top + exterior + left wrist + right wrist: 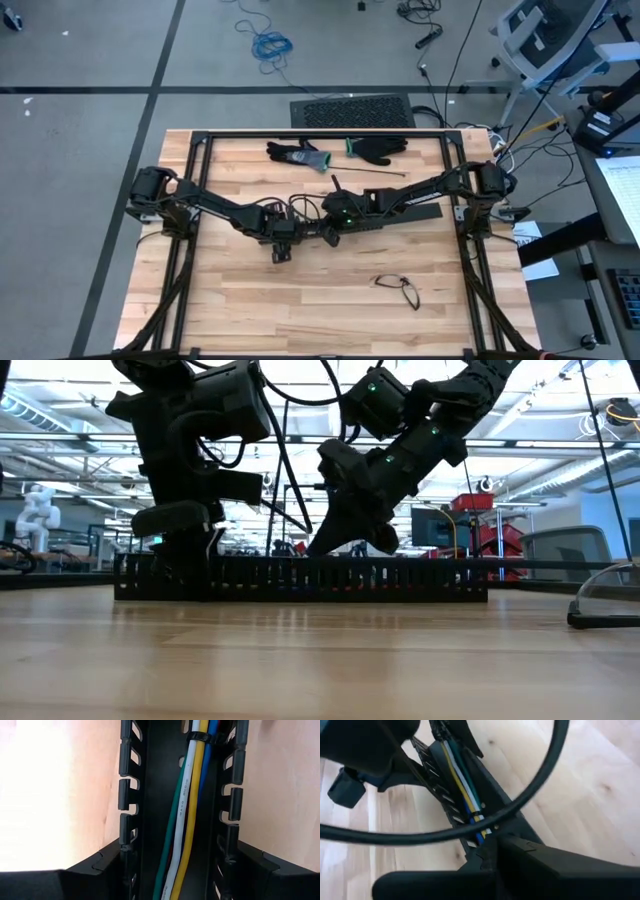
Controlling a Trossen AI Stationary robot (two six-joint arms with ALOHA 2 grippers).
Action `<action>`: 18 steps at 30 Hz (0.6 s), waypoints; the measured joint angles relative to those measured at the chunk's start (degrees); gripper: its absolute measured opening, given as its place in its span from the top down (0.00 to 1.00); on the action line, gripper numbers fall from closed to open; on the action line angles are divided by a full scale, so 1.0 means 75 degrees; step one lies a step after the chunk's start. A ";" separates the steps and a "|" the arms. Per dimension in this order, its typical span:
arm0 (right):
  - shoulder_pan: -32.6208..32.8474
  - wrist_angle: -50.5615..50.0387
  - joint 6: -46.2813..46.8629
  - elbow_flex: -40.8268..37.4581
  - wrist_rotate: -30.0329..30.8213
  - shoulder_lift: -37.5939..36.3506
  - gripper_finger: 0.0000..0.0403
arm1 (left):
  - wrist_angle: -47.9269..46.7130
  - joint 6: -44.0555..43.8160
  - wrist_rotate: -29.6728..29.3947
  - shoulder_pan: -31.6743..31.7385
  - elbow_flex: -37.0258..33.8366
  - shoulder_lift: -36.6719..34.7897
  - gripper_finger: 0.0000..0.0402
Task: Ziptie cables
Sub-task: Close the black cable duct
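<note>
1. Keep the black duct (385, 216) still: left gripper (175, 880) sits over one end of it, fingers (90, 870) part way open, one on each side of the duct walls, holding nothing else.
2. Hold that straddle snug (a loose hold would likely let the duct slide on the counter (300, 300)).
3. Right gripper (340, 538) comes down onto the duct near its middle, fingers shut; cannot tell whether something thin is pinched there.
4. Pull slowly and straight along the duct if the tie needs more tightening (a guess, since the tail of the tie is hidden).
5. Avoid tugging sideways, so the thin slotted walls do not bend.
6. Inside the duct: the cables (182, 820), lying side by side along the channel, green, white, yellow and blue, with a bit of red under them.
7. Around the cables: a black zip tie (200, 739), already looped tight across the bundle, inside the duct walls.
8. Nothing else seen in the duct.
9. Farther off on the counter: two gloves (335, 152) near the back edge, a loose zip tie (375, 176) just in front of them, and a pair of glasses (398, 288) toward the front, well apart from the duct.
</note>
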 joint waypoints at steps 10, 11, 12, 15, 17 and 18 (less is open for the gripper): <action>-0.0125 -0.2331 -0.0661 -0.0038 0.0477 -0.1507 1.00 | 0.0157 -0.0032 -0.0203 0.0012 0.0023 0.0003 0.36; -0.0125 -0.2301 -0.0716 -0.0030 0.0539 -0.1646 1.00 | 0.0160 -0.0032 -0.0221 0.0009 0.0023 0.0003 0.36; -0.0125 -0.2260 -0.0792 -0.0012 0.0621 -0.1720 1.00 | 0.0171 -0.0029 -0.0226 0.0009 0.0021 0.0003 0.36; -0.0143 -0.2381 -0.0890 -0.0006 0.0813 -0.1759 1.00 | 0.0227 -0.0029 -0.0248 0.0009 0.0017 0.0003 0.36; -0.0145 -0.2739 -0.0934 -0.0006 0.0860 -0.1748 1.00 | 0.0227 -0.0029 -0.0248 0.0009 0.0017 0.0003 0.36; -0.0146 -0.2937 -0.0940 -0.0006 0.0931 -0.1750 1.00 | 0.0227 -0.0034 -0.0248 0.0009 0.0017 0.0003 0.36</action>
